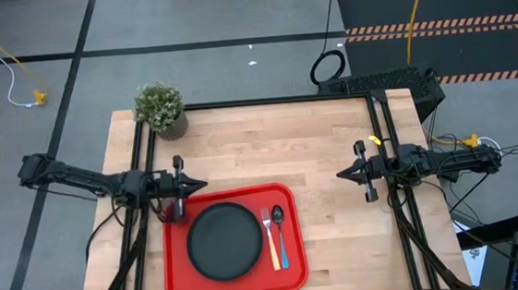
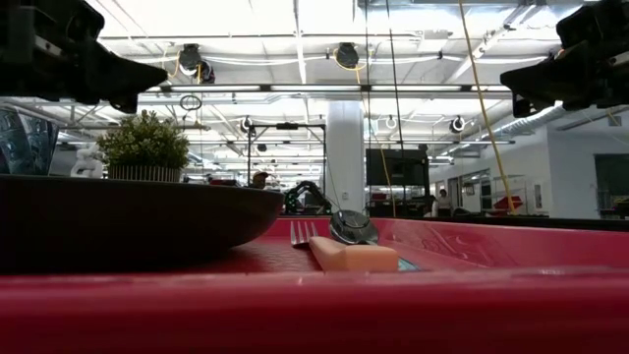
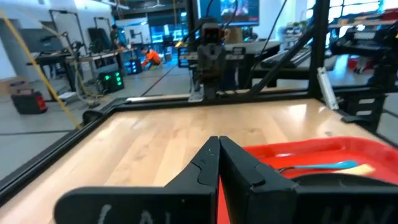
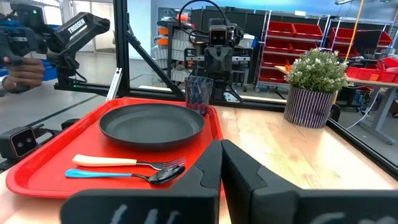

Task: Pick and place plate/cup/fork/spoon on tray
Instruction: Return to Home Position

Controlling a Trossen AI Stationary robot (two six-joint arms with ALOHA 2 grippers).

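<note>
From above, the left gripper (image 1: pixel 199 184) hovers with fingers pressed together just past the red tray's (image 1: pixel 179 286) far-left corner; the cup (image 1: pixel 168 210) stands right beside it on that corner. The plate (image 1: pixel 224 241), fork (image 1: pixel 270 236) and spoon (image 1: pixel 280 232) lie on the tray, beyond the fingertips. The right gripper (image 1: pixel 343 173), also pressed together and empty, waits well apart over bare table (image 1: pixel 314 141). Its wrist view shows the cup (image 4: pixel 199 93) behind the plate (image 4: pixel 152 122).
</note>
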